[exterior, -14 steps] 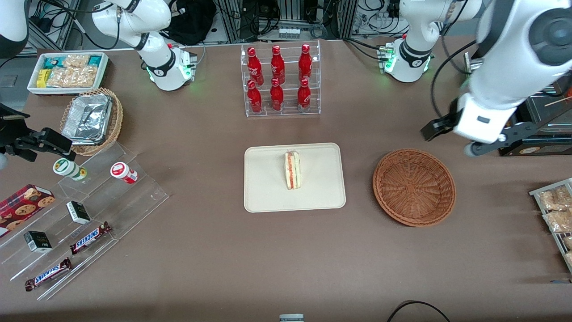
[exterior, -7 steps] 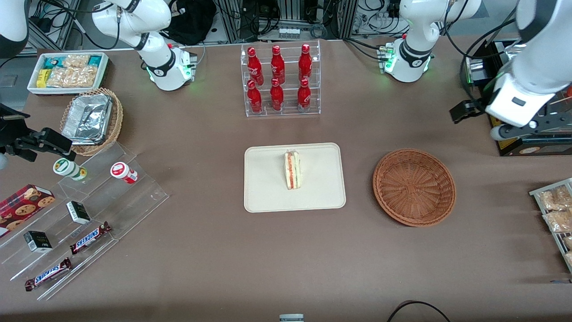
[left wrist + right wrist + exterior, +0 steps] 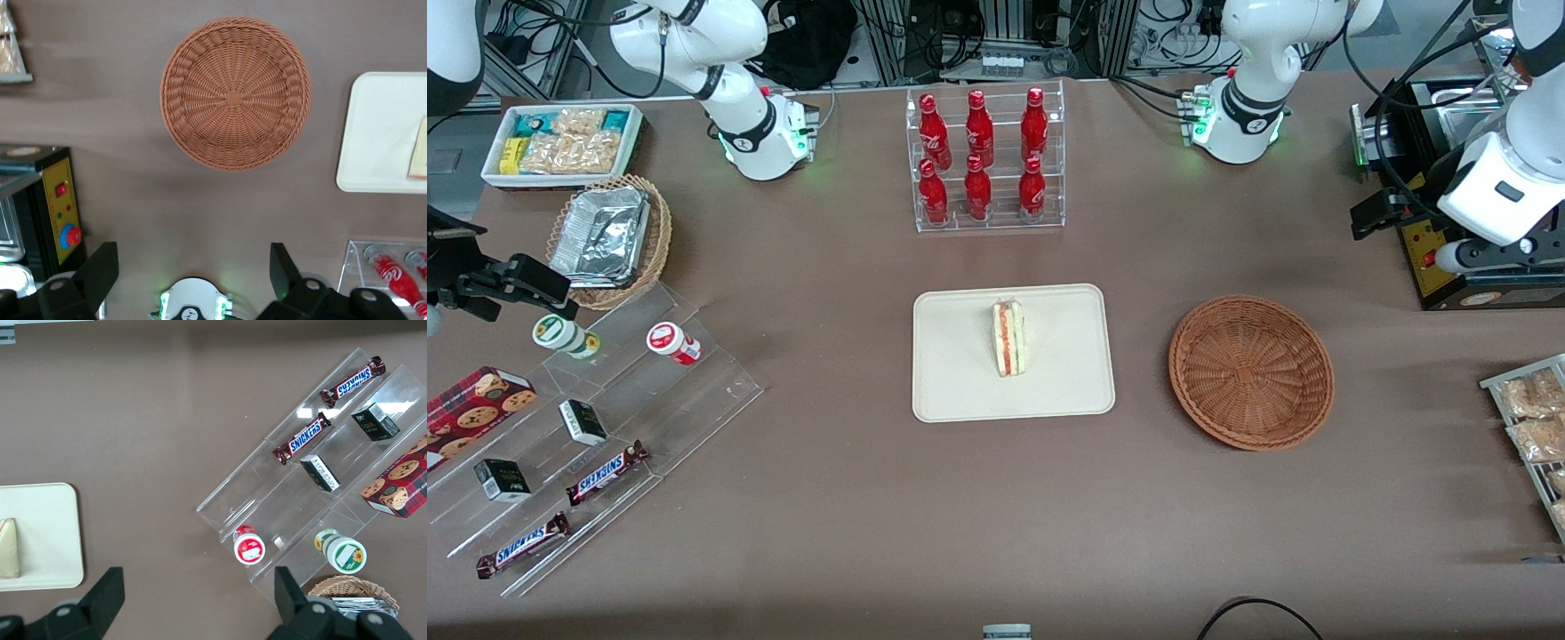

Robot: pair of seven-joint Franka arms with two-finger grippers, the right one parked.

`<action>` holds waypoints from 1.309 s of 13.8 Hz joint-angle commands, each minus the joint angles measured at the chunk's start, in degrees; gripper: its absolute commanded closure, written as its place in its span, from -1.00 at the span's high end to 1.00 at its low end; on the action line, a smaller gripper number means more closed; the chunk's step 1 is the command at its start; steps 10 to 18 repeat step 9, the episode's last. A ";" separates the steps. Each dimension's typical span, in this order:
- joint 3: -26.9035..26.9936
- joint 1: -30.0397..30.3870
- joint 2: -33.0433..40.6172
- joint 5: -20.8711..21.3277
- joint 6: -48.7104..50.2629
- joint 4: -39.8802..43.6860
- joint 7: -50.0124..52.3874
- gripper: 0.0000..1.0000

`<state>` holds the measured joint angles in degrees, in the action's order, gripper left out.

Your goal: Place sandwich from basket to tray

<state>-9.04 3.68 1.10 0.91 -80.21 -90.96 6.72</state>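
Observation:
The sandwich (image 3: 1009,338) lies on the cream-white tray (image 3: 960,382) in the middle of the table, its red and green filling edge facing up. It also shows in the left wrist view (image 3: 419,150) on the tray (image 3: 377,133). The reddish-brown wicker basket (image 3: 1251,372) stands empty beside the tray, toward the working arm's end, and shows whole in the left wrist view (image 3: 235,93). My left gripper (image 3: 1423,238) is open and empty, raised high above the table at the working arm's end, well apart from the basket; its fingers (image 3: 100,268) stand wide apart.
A clear rack of red bottles (image 3: 983,160) stands farther from the camera than the tray. A black box with a yellow panel (image 3: 1449,262) sits under my gripper. Snack packets on a tray (image 3: 1529,418) lie nearby. A clear stand with candy bars (image 3: 605,471) is at the parked arm's end.
My left arm has drawn away from the basket toward the working arm's end of the table. The sandwich, tray and basket have not moved.

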 commanded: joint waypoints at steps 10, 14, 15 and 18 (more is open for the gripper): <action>-0.02 0.81 -1.36 0.76 -2.58 4.04 -2.50 1.00; -0.02 0.81 -1.36 0.76 -2.58 4.04 -2.50 1.00; -0.02 0.81 -1.36 0.76 -2.58 4.04 -2.50 1.00; -0.02 0.81 -1.36 0.76 -2.58 4.04 -2.50 1.00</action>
